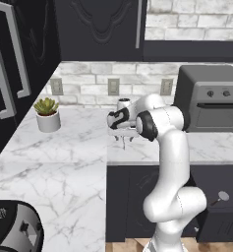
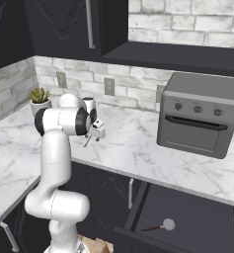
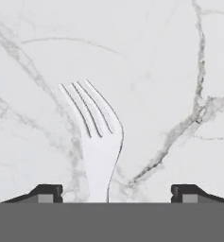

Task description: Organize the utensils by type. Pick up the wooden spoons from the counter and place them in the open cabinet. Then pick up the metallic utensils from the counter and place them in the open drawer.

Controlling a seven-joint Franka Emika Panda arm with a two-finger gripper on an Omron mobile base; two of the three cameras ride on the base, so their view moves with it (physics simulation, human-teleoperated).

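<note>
I have the gripper (image 1: pixel 123 142) hanging low over the white marble table (image 1: pixel 64 167), its fingers (image 3: pixel 46 191) spread wide with nothing between them. In the left base view the ladle (image 1: pixel 220 197) already lies in the open drawer (image 1: pixel 221 224) at about 4 o'clock of the arm, so I judge the fork (image 3: pixel 98 137) to be the last metal piece.

My worry is the grasp itself: the fork lies flat and thin on the stone and sits toward the left finger, not midway. If I close from here, I think the fingers could skate over it or nudge it aside.

The right base view gives me the drawer's depth and the gripper's height above the table. The hand view gives me the fork's tines, pointing to 11 o'clock.
</note>
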